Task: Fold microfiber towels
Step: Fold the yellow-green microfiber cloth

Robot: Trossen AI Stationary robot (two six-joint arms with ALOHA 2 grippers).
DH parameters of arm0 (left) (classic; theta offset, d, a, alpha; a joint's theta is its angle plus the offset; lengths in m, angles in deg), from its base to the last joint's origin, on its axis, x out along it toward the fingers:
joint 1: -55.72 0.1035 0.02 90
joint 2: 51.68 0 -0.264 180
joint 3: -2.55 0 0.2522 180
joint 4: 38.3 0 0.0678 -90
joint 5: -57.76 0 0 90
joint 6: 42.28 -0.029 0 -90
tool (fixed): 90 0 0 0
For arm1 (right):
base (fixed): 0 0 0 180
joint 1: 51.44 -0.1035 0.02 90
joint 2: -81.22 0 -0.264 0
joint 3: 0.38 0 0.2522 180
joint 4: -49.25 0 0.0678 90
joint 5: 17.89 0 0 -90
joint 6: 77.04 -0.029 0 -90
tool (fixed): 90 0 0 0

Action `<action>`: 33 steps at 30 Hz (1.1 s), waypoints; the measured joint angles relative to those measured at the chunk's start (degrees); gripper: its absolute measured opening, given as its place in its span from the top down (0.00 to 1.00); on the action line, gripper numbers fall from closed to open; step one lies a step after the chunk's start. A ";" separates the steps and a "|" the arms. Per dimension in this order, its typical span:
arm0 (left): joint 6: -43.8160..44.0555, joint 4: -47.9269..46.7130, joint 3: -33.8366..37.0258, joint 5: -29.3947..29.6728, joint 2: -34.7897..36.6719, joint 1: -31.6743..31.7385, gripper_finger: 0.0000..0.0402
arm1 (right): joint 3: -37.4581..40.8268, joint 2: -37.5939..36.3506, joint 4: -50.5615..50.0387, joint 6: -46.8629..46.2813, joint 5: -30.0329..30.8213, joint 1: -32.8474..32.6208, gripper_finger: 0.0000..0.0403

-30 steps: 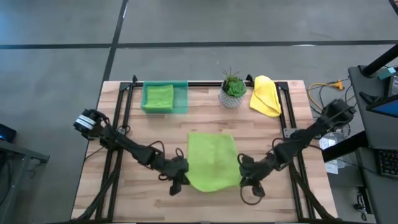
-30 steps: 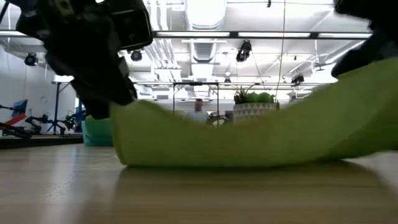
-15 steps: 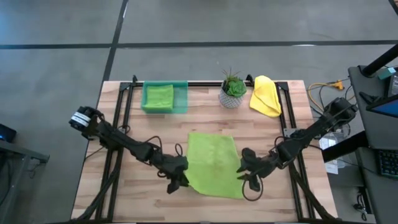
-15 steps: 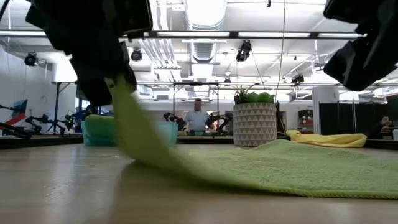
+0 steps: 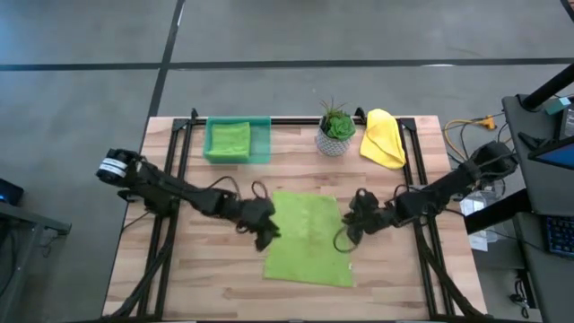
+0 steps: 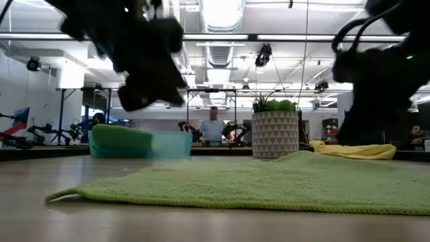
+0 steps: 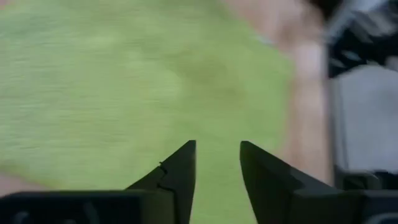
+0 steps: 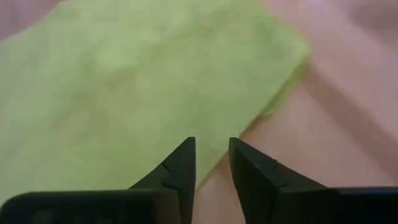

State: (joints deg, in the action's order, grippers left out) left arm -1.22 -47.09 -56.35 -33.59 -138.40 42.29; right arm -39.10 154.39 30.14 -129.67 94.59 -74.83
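A lime green microfiber towel (image 5: 307,240) lies spread flat on the wooden table, its near edge (image 6: 201,199) resting on the boards. My left gripper (image 5: 268,236) hovers open over the towel's left edge, with only green cloth (image 7: 124,81) below its fingers. At the towel's right edge my right gripper (image 5: 344,239) hovers open, partly over cloth (image 8: 124,93) and partly over bare wood. Both stand clear above the towel in the low view. A second green towel (image 5: 230,138) lies folded in the tray. A yellow towel (image 5: 383,137) lies bunched at the far right.
A see-through green tray (image 5: 261,142) stands at the far left, and a small potted plant (image 5: 335,131) stands far centre beside the yellow towel. Black frame rails (image 5: 176,170) run along the table's sides. Bare wood lies near the front edge (image 5: 215,296).
Both grippers have opened and let go of the towel's near corners, the right one first. The lifted near edge has dropped and now lies flat, a little closer to the table's near edge. Both grippers have gone toward the far edge, alongside the towel's middle.
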 joint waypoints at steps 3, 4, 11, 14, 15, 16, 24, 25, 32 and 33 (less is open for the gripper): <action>-0.70 0.38 0.06 -1.64 -2.29 3.77 0.81 | 0.15 0.00 -0.01 1.67 -0.88 4.46 0.82; -1.08 0.45 0.09 -1.89 -2.84 4.69 0.84 | 0.15 0.00 0.00 2.40 -1.75 5.99 0.82; -4.90 0.52 0.11 -4.98 -5.62 8.73 0.99 | 0.22 0.04 -0.09 5.47 -8.35 13.85 0.84; -4.98 0.48 0.11 -7.07 -7.23 8.82 0.99 | -0.11 0.06 -0.06 6.21 -9.48 15.27 0.84; -4.98 0.40 0.12 -7.69 -7.76 8.82 0.99 | -0.29 0.04 -0.06 6.23 -9.59 15.51 0.84; -4.96 0.33 0.16 -8.48 -8.31 8.82 1.00 | -0.49 0.04 -0.04 6.30 -9.67 15.58 0.84; -4.34 -3.35 0.19 -10.16 -11.08 8.82 1.00 | -0.23 0.08 -0.41 4.63 -11.53 15.93 0.84; -4.34 -4.54 0.20 -10.33 -11.24 8.82 1.00 | -0.19 0.09 -0.34 4.56 -11.97 15.95 0.84; -5.32 -8.07 0.00 -11.19 -11.15 8.82 1.00 | -0.13 0.11 -0.35 6.46 -12.19 15.95 0.84; -5.55 -8.32 0.00 -11.48 -11.02 8.82 1.00 | -0.11 0.11 -0.21 7.06 -12.19 15.95 0.84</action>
State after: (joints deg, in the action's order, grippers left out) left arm -6.77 -55.40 -56.35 -45.08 -149.42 51.11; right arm -39.21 154.50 29.93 -122.61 82.39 -58.88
